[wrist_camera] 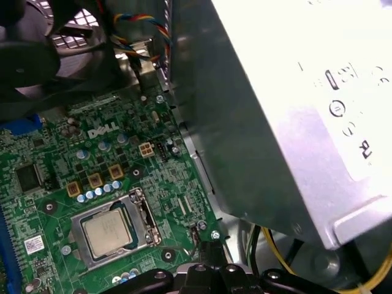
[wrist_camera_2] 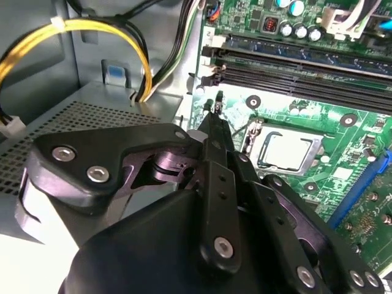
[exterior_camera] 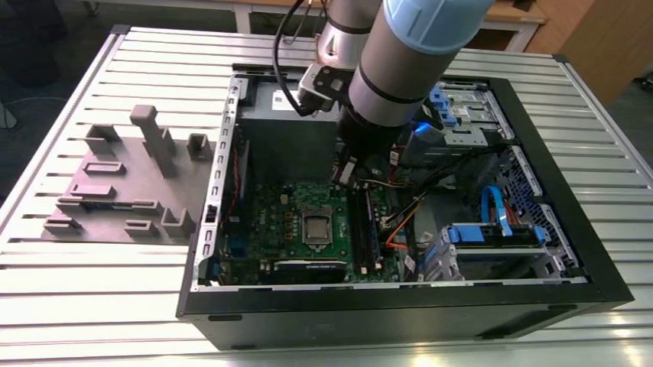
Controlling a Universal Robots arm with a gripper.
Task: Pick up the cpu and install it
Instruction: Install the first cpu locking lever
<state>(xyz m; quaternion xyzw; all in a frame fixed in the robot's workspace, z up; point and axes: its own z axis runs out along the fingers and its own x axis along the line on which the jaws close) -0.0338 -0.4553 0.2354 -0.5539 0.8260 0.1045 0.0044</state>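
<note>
The cpu (exterior_camera: 315, 227) lies flat in the metal-framed socket of the green motherboard (exterior_camera: 271, 210), silvery top up. Both wrist views show the cpu (wrist_camera_2: 288, 150) (wrist_camera: 109, 234) sitting inside the socket frame. My gripper (exterior_camera: 345, 170) hangs inside the open computer case, above the board and just beside the socket, towards the power supply. Its black fingers (wrist_camera_2: 212, 125) come together to one narrow tip with nothing between them. The gripper tip (wrist_camera: 199, 237) hovers over a screw at the board's edge, apart from the cpu.
A grey power supply (exterior_camera: 286, 130) stands close beside the arm. Memory slots (wrist_camera_2: 294, 73) run past the socket, and yellow cables (wrist_camera_2: 92, 30) loop nearby. A grey drive cage (exterior_camera: 490, 237) with blue parts stands in the case's near right corner in the exterior view. The grey fixture (exterior_camera: 122, 183) lies outside, left.
</note>
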